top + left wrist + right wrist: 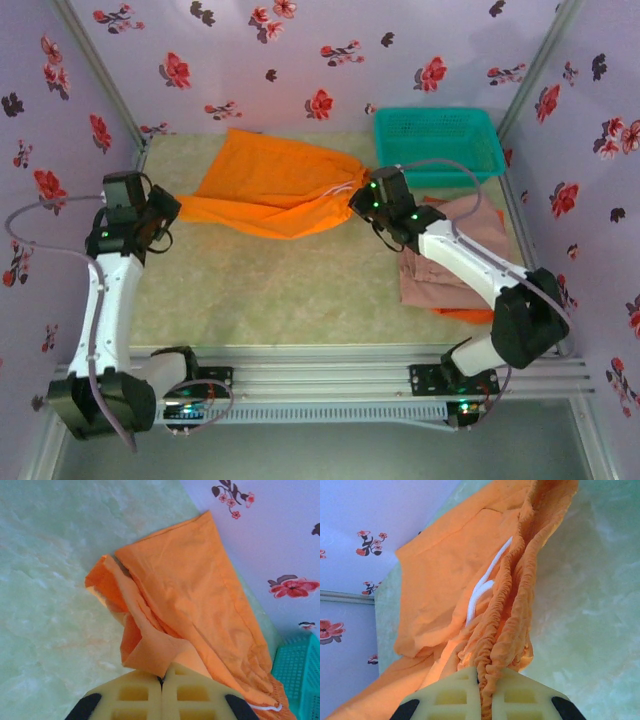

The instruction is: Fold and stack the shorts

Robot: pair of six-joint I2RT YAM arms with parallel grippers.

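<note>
A pair of bright orange shorts [270,185] hangs stretched between both grippers over the back of the table. My left gripper [172,212] is shut on a folded corner of a leg hem [155,655], its jaws pressed together [162,677]. My right gripper [356,203] is shut on the gathered elastic waistband [505,630], which bunches between the fingertips [482,680]. A white drawstring [480,592] lies on the cloth beside the waistband. Dusty pink-beige shorts [455,265] lie folded at the right under the right arm, with an orange edge [468,316] showing beneath them.
A teal mesh basket [437,140] stands at the back right, just behind the right gripper, and its corner shows in the left wrist view [300,675]. Flowered walls close in the back and both sides. The pale green tabletop [270,290] lies bare in the middle and front.
</note>
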